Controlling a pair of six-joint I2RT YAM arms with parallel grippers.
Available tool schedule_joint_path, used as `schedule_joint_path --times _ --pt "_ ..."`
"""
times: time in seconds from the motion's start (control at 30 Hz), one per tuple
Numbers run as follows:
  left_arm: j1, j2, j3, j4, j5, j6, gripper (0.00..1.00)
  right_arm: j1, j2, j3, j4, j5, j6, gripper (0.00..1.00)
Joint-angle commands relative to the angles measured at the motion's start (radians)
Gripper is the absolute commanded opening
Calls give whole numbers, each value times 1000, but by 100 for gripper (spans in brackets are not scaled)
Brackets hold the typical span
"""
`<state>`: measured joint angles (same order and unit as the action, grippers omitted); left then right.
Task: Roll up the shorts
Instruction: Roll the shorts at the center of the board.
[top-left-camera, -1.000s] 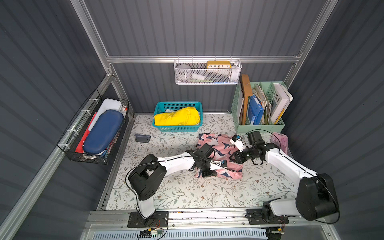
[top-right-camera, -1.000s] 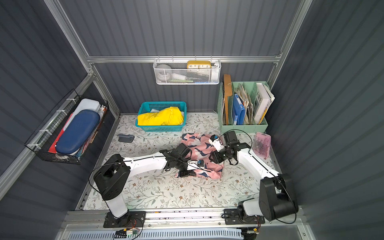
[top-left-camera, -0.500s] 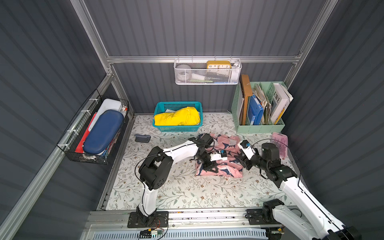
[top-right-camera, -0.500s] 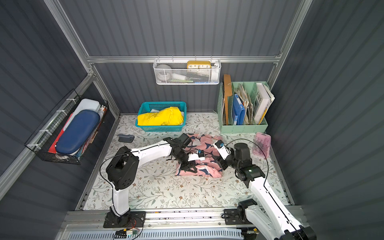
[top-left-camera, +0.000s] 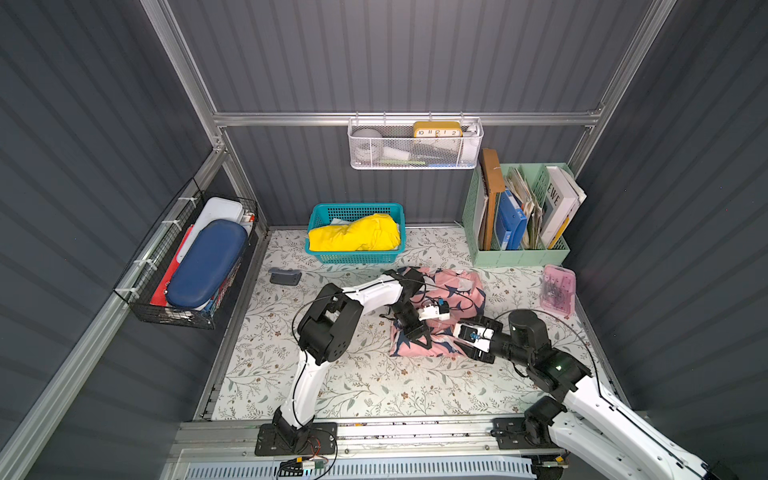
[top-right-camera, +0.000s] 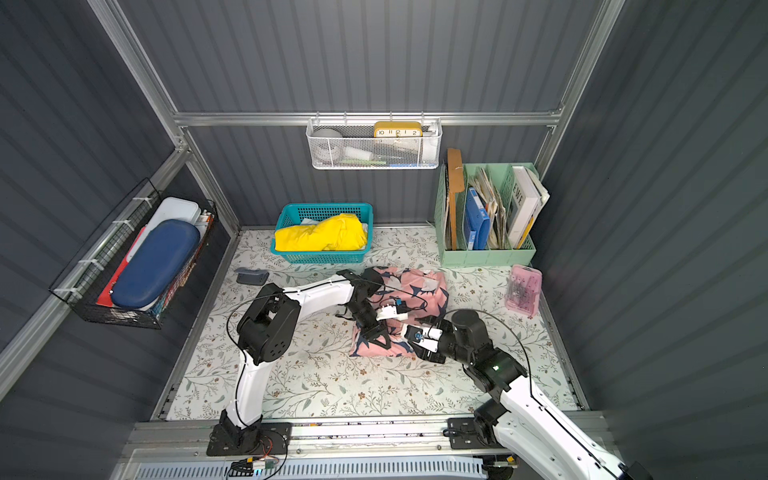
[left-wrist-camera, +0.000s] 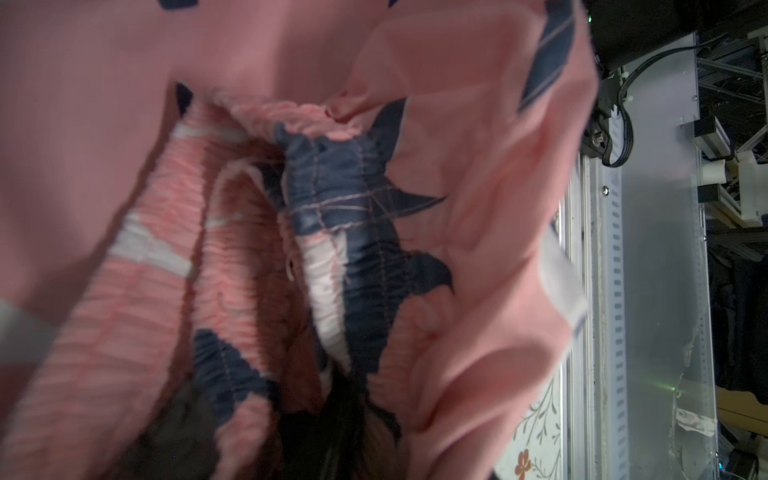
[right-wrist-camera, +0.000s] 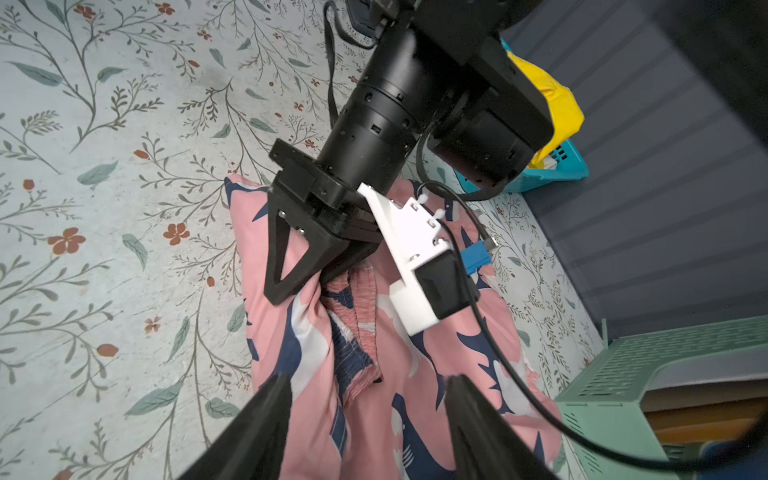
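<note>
Now my right gripper (right-wrist-camera: 368, 380) has let go and stands open over the shorts (top-left-camera: 461, 291), while my left gripper (right-wrist-camera: 307, 286) pinches the gathered waistband fold. The bundle lies just in front of the basket (top-left-camera: 353, 258), only partly rolled, I judge. A second ago the right jaws stood narrower, nearer the basket.
</note>
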<state>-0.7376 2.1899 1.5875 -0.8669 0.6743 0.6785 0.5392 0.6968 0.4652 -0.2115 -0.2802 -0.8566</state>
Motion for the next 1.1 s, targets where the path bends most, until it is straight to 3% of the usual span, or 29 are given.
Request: schedule_joint_path --times 0.0,0.4,1.07 --pt "24 54 24 -35 -18 -30 31 63 -1 -24 -26 112 -85 64" --pt "35 190 124 -105 -34 -50 30 230 126 -76 8 297 -210 65" --pt "50 214 147 -115 -42 -25 32 247 468 -64 223 498 -228 66"
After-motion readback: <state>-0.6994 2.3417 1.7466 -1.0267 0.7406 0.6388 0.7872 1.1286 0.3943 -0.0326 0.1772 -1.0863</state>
